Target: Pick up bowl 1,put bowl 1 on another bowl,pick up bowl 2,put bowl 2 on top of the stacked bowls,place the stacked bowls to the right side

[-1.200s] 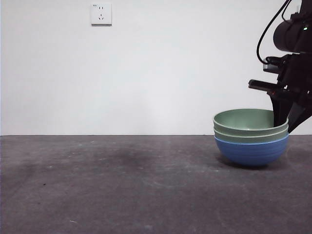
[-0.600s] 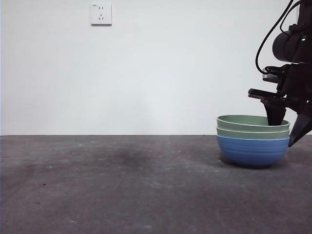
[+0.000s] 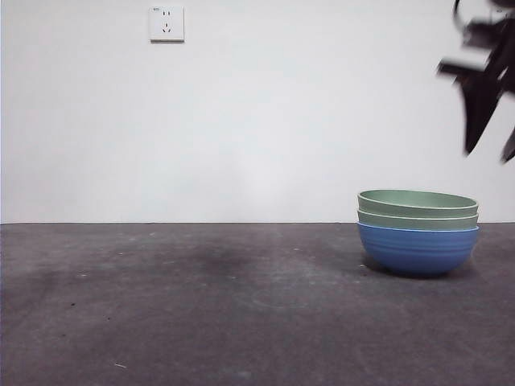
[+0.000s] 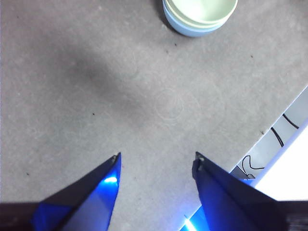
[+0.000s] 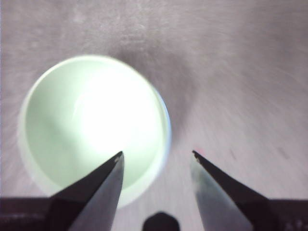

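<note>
- Stacked bowls (image 3: pixel 418 233): three round ridged bowls nested upright on the dark grey table (image 3: pixel 201 314), at the right side of the front view. They stand free, with nothing touching them.
- Blue bowl (image 3: pixel 418 249): the bottom of the stack, resting on the table. Above its rim show the bands of two pale green bowls, the lower green bowl (image 3: pixel 418 219) and the top green bowl (image 3: pixel 418 202).
- Right gripper (image 5: pixel 156 156): raised above the stack, clear of it. Its two black jaws stand spread apart with nothing between them. The right wrist view looks down into the pale interior of the top green bowl (image 5: pixel 96 122), somewhat blurred. In the front view this gripper (image 3: pixel 488 153) appears as a blurred dark shape at the upper right corner, well above the bowls.
- Left gripper (image 4: pixel 156 159): held high over bare table, well apart from the stacked bowls (image 4: pixel 199 17), which lie far off in the left wrist view. Its jaws are spread wide and empty.
- Wall socket (image 3: pixel 166 22): a white plate on the white wall behind the table.
</note>
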